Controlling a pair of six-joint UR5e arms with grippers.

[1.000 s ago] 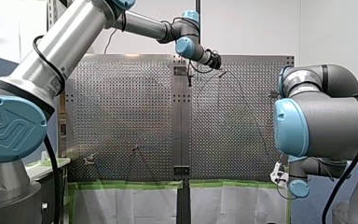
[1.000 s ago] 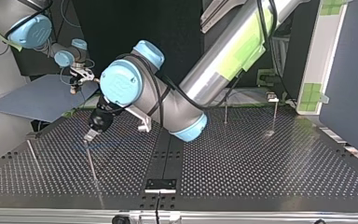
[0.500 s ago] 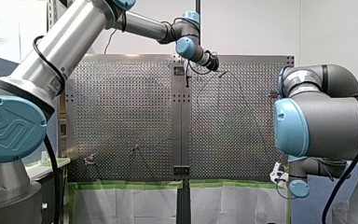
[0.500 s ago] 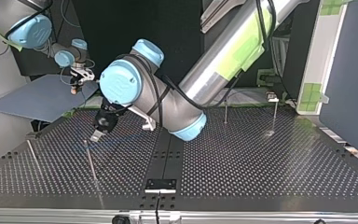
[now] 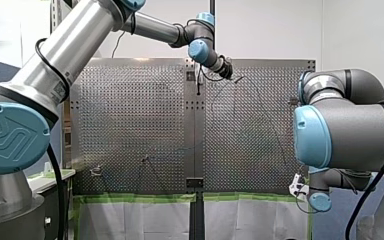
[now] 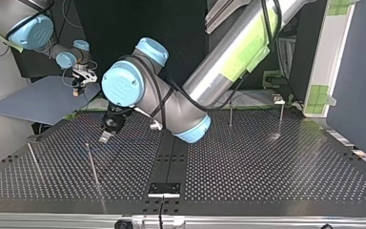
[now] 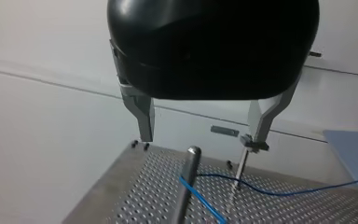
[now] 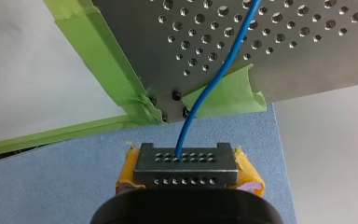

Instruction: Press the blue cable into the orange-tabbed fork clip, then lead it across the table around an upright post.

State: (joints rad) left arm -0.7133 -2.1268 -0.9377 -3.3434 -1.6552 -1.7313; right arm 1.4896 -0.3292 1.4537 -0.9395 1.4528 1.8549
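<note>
The cable (image 7: 279, 191) round a post (image 7: 188, 184), the left jaws free
The left jaws stand open and empty just above the post, where the cable bends and runs off over the tabletop (image 7: 135, 196). The right jaws clamp the block (image 8: 185, 164) at the cable's end, beyond the tabletop's corner. Routing looks nearly done; the clip I cannot make out.

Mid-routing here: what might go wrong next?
1. My left tool is open, and the blue cable only bends around the post ahead of it, so it may slip off.
2. My right tool clamps the end block past the table edge; a tug there could drag the cable off the post.
</note>
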